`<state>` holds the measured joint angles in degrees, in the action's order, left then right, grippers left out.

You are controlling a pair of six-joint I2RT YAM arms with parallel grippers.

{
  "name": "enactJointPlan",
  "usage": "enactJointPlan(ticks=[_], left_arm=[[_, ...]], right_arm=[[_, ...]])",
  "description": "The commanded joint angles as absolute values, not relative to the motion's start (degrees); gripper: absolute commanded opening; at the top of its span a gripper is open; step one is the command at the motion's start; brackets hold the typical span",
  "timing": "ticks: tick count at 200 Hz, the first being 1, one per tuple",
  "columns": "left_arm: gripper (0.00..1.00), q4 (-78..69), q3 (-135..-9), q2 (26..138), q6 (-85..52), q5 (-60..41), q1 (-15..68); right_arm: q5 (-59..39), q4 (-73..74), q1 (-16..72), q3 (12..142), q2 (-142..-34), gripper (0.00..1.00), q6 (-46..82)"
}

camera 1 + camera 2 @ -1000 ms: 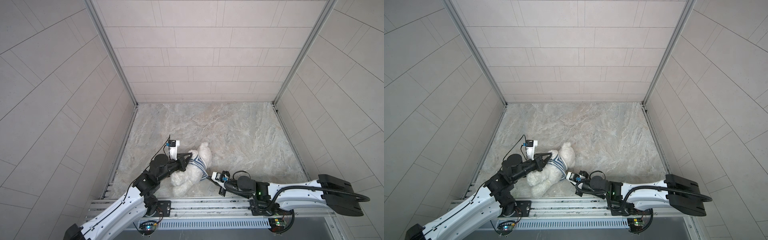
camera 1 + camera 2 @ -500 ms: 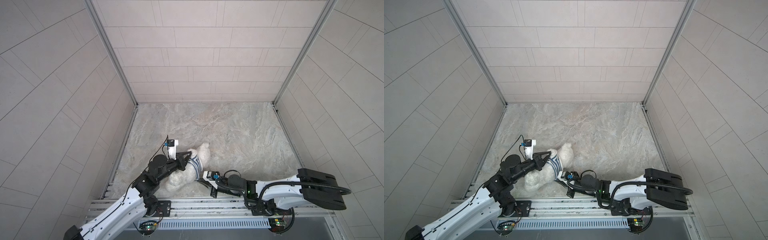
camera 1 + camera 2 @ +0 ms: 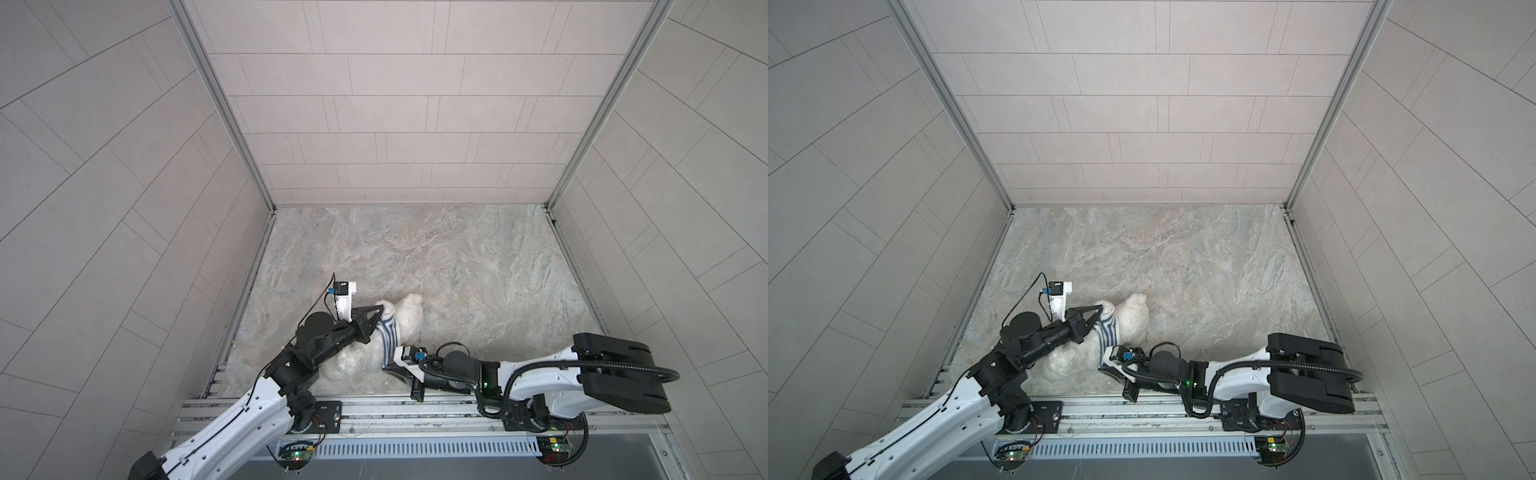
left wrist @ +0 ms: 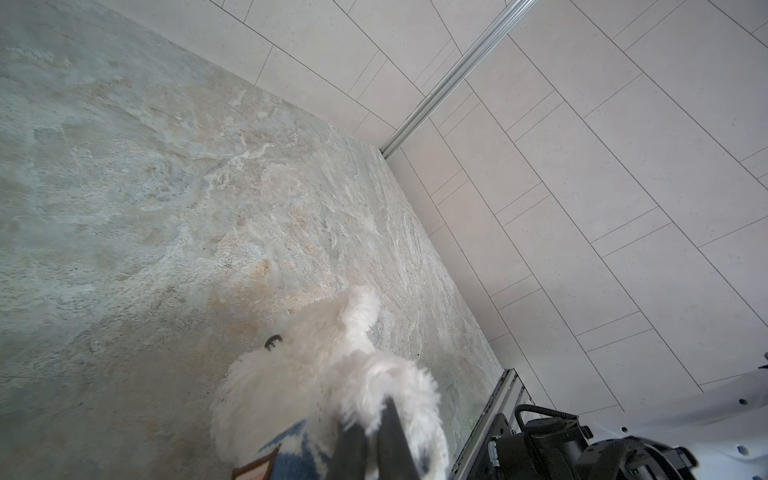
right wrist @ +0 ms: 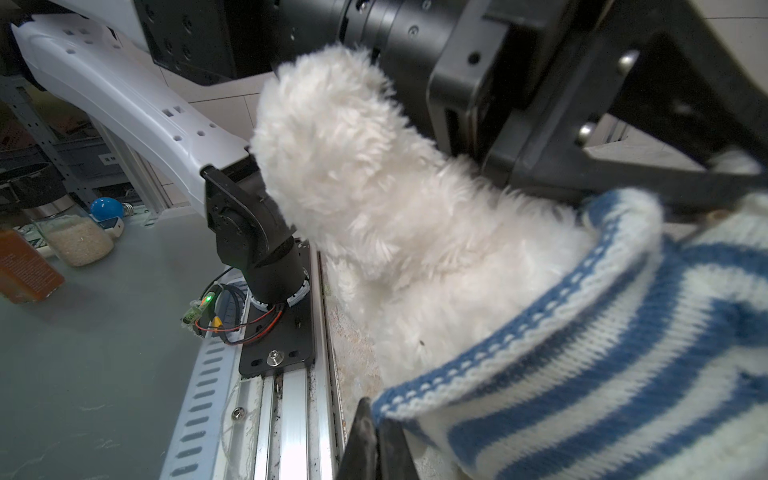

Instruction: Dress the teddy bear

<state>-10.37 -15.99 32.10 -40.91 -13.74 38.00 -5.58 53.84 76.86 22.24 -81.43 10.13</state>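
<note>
The teddy bear [image 3: 409, 316] lies near the counter's [image 3: 457, 257] front edge, left of middle, in both top views, between the left gripper [image 3: 376, 322] and right gripper [image 3: 388, 365], though only the right wrist view shows the right one pinched shut on the striped shirt's [image 5: 582, 374] hem.

A stone-patterned tabletop [image 3: 415, 249] is seen, walled in by pale tiles [image 3: 395, 104]. Past the front rail [image 5: 299, 415], a rice jar [image 5: 79, 245], a blue bulb [image 5: 106, 208] and a brown box [image 5: 20, 270] are spotted.
</note>
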Motion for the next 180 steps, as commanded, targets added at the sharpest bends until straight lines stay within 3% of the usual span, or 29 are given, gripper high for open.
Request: enactJointPlan(ticks=[1, 31, 117, 180], left_arm=[[0.00, -13.05, -16.82, 31.12, -39.87, -11.26, 37.44], [0.00, -10.53, -18.31, 29.90, -38.62, -11.22, 37.46], [0.00, -13.44, -19.86, 29.71, -39.02, -19.77, 37.44], [0.00, -12.07, -20.84, 29.65, -37.88, -18.36, 37.44]], right_arm=[[-6.75, 57.08, 78.22, 20.88, -80.91, 0.00, 11.21], [-0.11, 57.90, 77.30, 17.97, -81.70, 0.00, 13.30], [5.26, 72.08, 75.06, 13.75, -92.55, 0.00, 18.46], [6.45, 66.85, 73.59, 13.96, -89.91, 0.00, 17.89]])
